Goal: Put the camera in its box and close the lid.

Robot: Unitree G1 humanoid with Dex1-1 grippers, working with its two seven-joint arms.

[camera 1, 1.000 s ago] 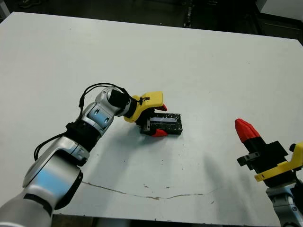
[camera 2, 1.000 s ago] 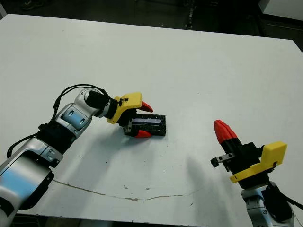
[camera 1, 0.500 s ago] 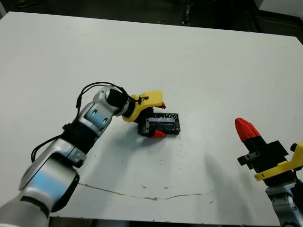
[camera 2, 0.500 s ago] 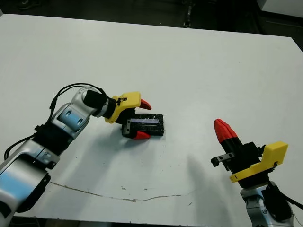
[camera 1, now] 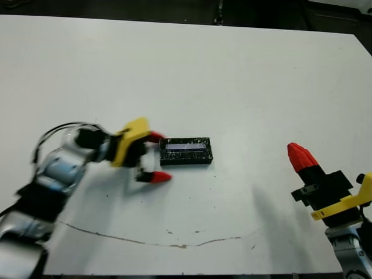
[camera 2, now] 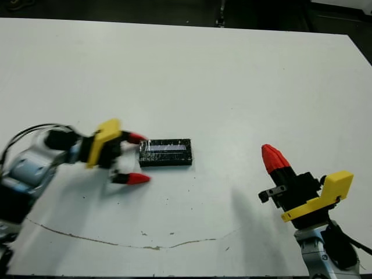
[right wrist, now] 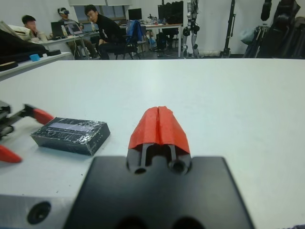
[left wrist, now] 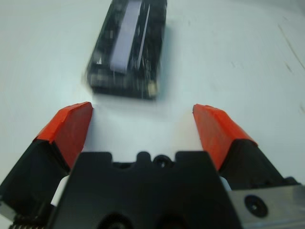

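Note:
The box (camera 1: pixel 186 160) lies near the table's middle with the speckled black lid (camera 1: pixel 186 147) flat on top of it, pale strip facing up. The camera is hidden from view. My left gripper (camera 1: pixel 158 157) sits just left of the box, open, its red fingertips (left wrist: pixel 71 126) spread apart and short of the box's end (left wrist: pixel 126 88), holding nothing. My right gripper (camera 1: pixel 297 156) is raised at the right near the table's front edge, shut and empty, well away from the box. In the right wrist view its fingers (right wrist: pixel 159 121) press together, with the lidded box (right wrist: pixel 71 134) off to one side.
A thin dark crack line (camera 1: pixel 145 241) runs across the white table near its front edge. Beyond the far table edge, people (right wrist: pixel 102 28) sit at desks, seen in the right wrist view.
My left gripper has let go of the lidded box and drawn back to the left, fingers now clear of it. The head view has shifted. The right arm has stayed put.

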